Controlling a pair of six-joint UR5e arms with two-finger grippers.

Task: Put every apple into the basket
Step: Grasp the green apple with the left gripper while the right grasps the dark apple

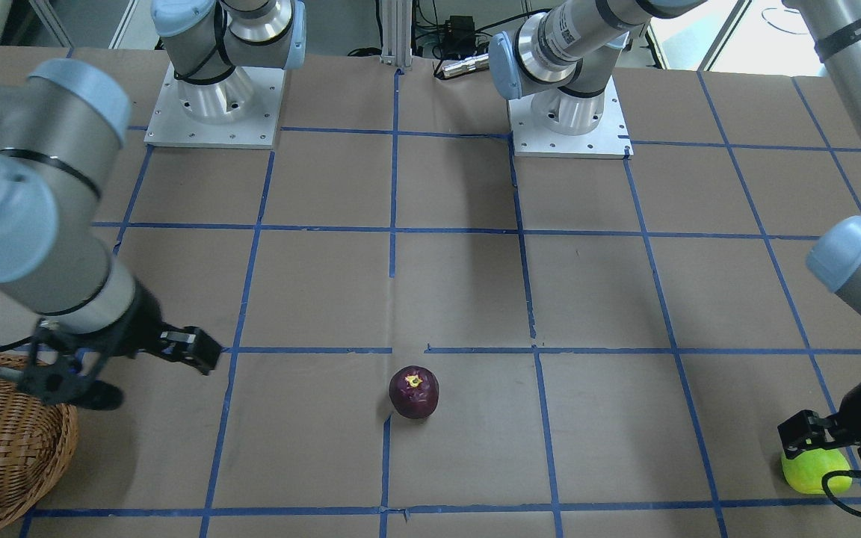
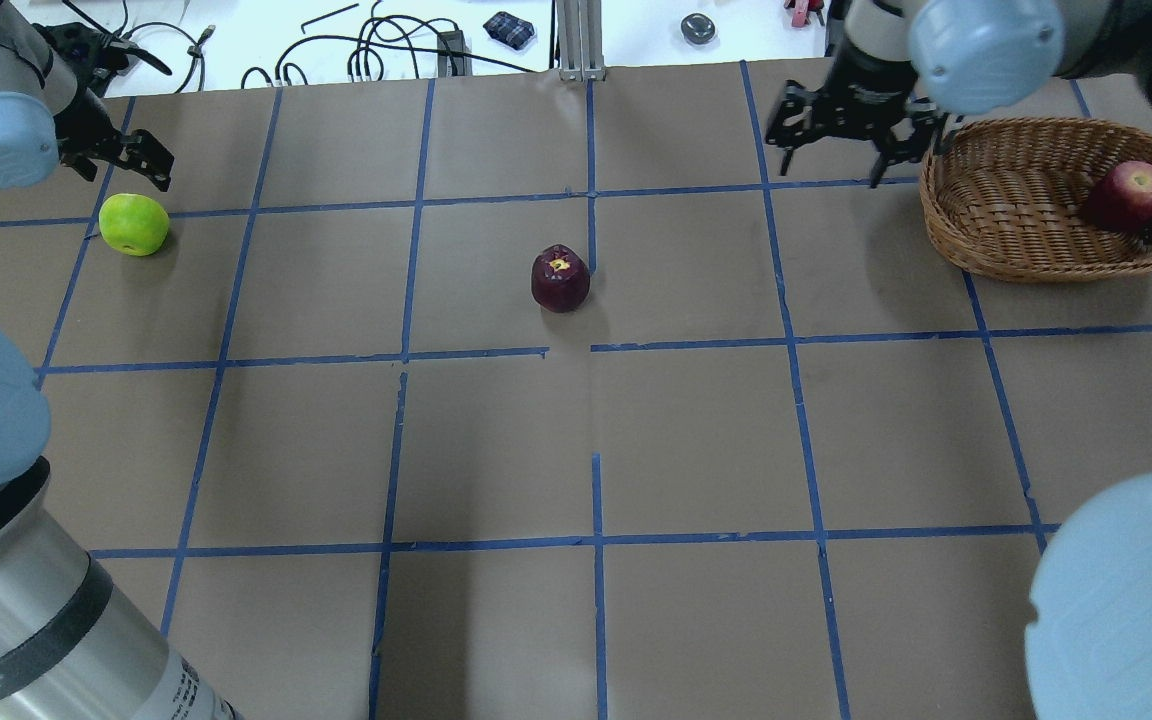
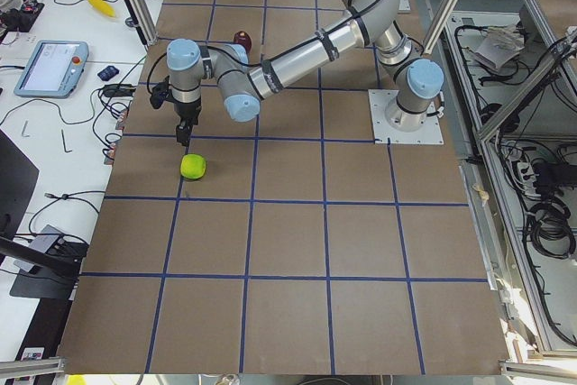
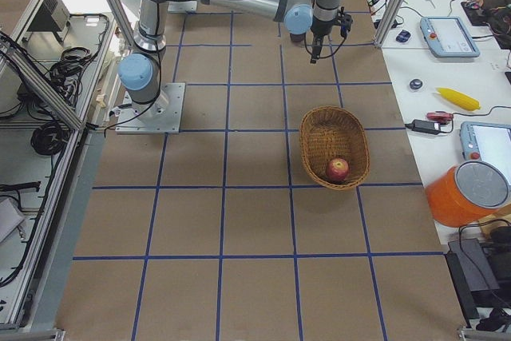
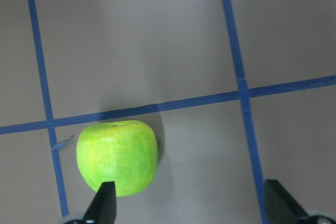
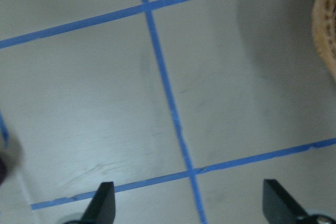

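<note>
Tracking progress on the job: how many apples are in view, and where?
3. The red apple lies in the basket; the maroon apple sits mid-table; the green apple sits on the table by the left gripper. None seems hidden.

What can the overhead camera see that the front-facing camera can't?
Only the overhead view shows the red apple lying inside the basket, and it shows the whole basket. Only the front-facing view shows the robot's two silver base plates. Both views show the dark purple apple in the middle and the green apple off to the robot's left. Neither of those two is in the basket yet.
</note>
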